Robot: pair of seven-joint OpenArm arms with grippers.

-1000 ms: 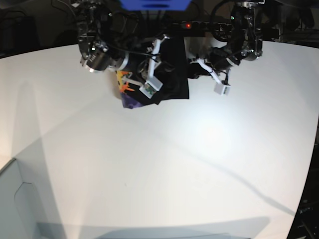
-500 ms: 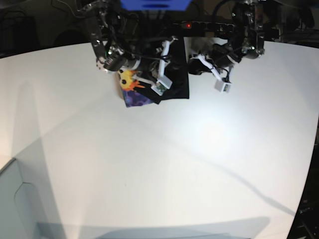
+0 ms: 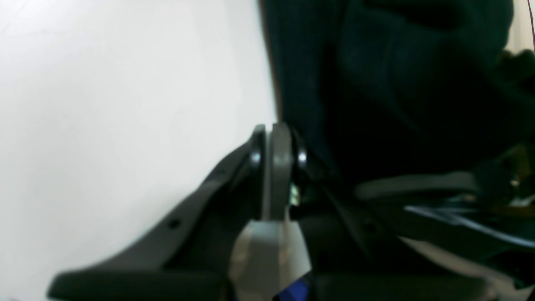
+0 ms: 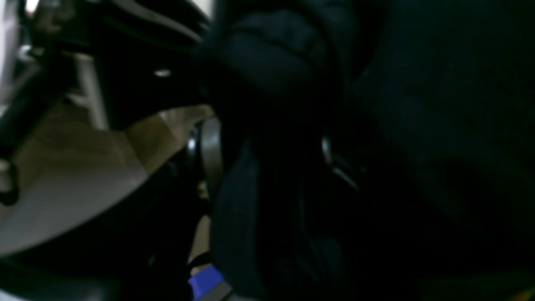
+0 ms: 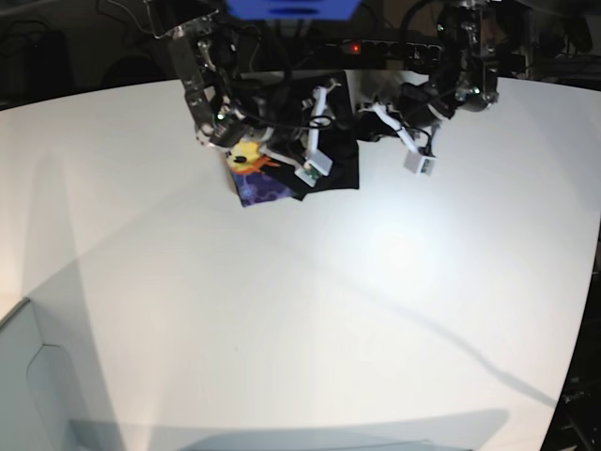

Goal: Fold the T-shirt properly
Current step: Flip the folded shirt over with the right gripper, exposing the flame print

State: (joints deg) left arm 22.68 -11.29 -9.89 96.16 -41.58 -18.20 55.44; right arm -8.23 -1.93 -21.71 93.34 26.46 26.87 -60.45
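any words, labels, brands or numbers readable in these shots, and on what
None can be read in any view.
The black cloth T-shirt shows an orange-yellow sun-like print with purple: a picture, no letters visible.
The small white blocks on the arms' cables show nothing legible at this size.
Both wrist views are dark and blurred, with no text.

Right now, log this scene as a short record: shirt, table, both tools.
shirt: black T-shirt, partly folded into a rough rectangle at the table's far edge, orange and purple print showing on its left part in the base view
table: white table, shirt lying on it
left tool: left tool shut, beside the shirt's edge, holding nothing that shows
right tool: right tool with dark cloth between its jaws; grip unclear
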